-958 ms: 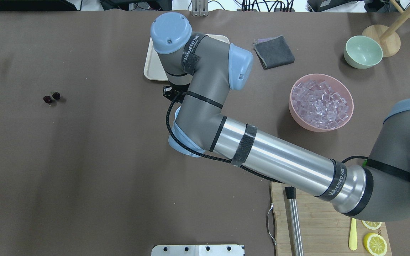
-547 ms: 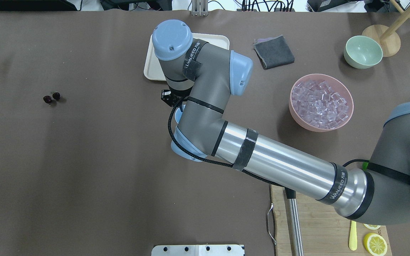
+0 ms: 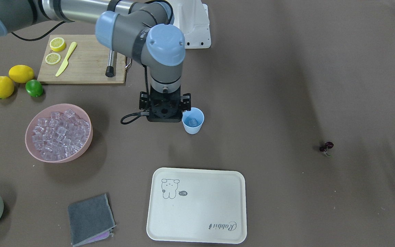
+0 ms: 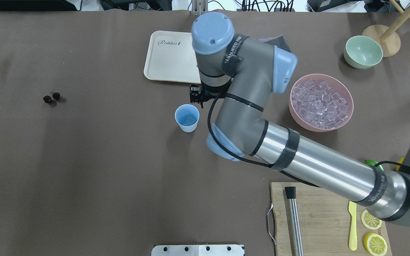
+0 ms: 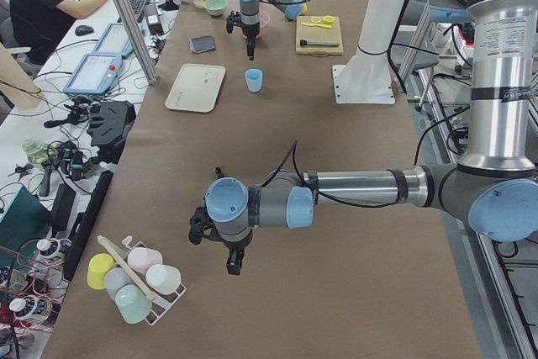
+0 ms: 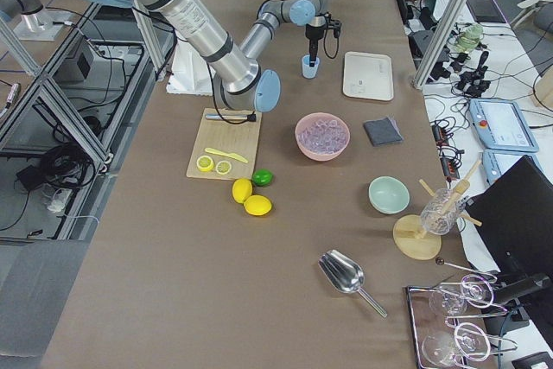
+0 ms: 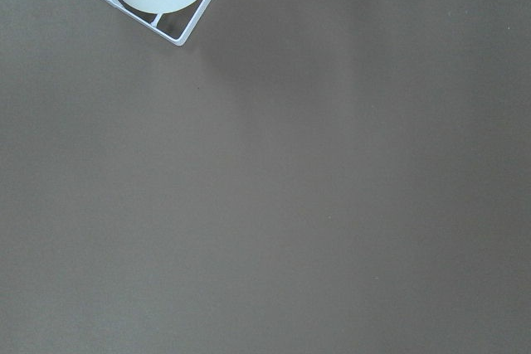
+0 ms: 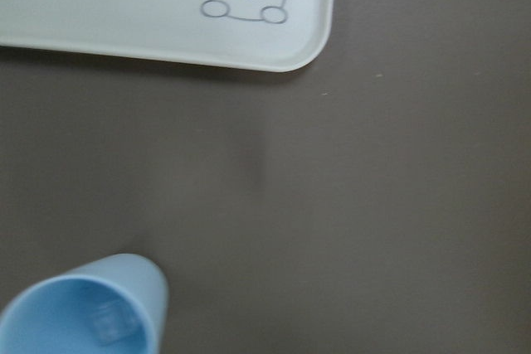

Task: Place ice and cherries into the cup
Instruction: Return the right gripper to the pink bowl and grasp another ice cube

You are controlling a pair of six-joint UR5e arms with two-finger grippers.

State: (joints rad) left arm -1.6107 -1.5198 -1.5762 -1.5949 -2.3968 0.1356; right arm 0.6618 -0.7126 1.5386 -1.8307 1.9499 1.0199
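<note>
The light blue cup (image 3: 193, 120) stands upright mid-table, also in the overhead view (image 4: 187, 118) and at the lower left of the right wrist view (image 8: 83, 312). One clear ice cube (image 8: 110, 322) lies inside it. More ice fills the pink bowl (image 4: 321, 102). The cherries (image 4: 51, 97) lie alone on the table's far left, also seen from the front (image 3: 326, 147). My right gripper (image 3: 165, 118) hangs beside the cup, between it and the bowl; I cannot tell whether its fingers are open. My left gripper (image 5: 233, 268) hovers high near the rack; I cannot tell its state.
A cream tray (image 4: 169, 57) lies just beyond the cup. A grey cloth (image 3: 89, 219) and a pale green bowl (image 4: 363, 51) sit further back. A cutting board (image 4: 326, 217) carries lemon slices, a knife and a muddler. A wire rack of cups (image 5: 134, 279) stands by the left arm.
My right arm has swung right, towards the pink bowl, and no longer covers the cup. The cup now shows with an ice cube in it. The cherries have not moved.
</note>
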